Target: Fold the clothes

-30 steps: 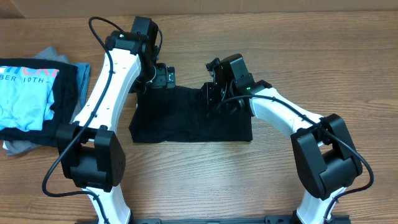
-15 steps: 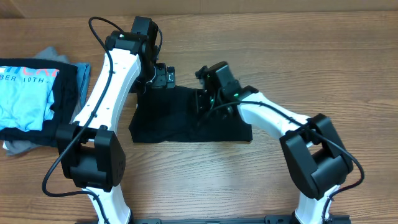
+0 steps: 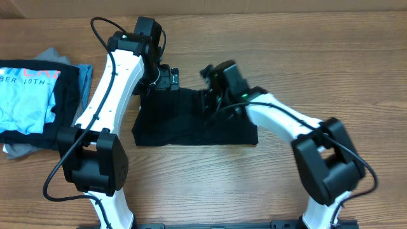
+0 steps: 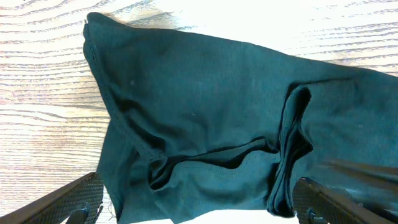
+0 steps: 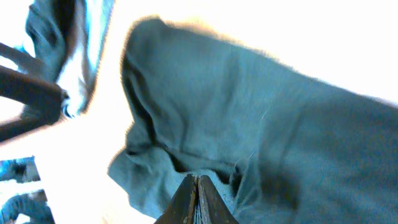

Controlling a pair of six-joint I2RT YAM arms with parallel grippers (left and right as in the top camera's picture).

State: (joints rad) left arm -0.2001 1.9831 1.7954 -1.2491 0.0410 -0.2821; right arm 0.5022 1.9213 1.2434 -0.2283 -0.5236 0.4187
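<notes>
The clothes [image 3: 184,124] lie as one black garment folded into a rough rectangle at the table's middle. My left gripper [image 3: 166,77] hangs open over its far left corner. In the left wrist view the fabric [image 4: 205,106] shows a hem and a raised fold between the spread fingers [image 4: 81,200] of that gripper [image 4: 202,211]. My right gripper [image 3: 211,95] is over the garment's far edge, near the middle. Seen from the right wrist, this gripper [image 5: 198,182] is shut, its tip above the wrinkled cloth [image 5: 280,137], and no fabric shows between the fingers.
A stack at the table's left edge holds a light blue T-shirt with white lettering [image 3: 25,95] on dark cloth [image 3: 68,95], with a grey garment [image 3: 19,150] underneath. Bare wooden table [image 3: 331,57] surrounds the black garment.
My right arm has swung left along the garment's far edge, then shifted slightly back, its gripper staying shut. The left arm and the garment's outline have not moved.
</notes>
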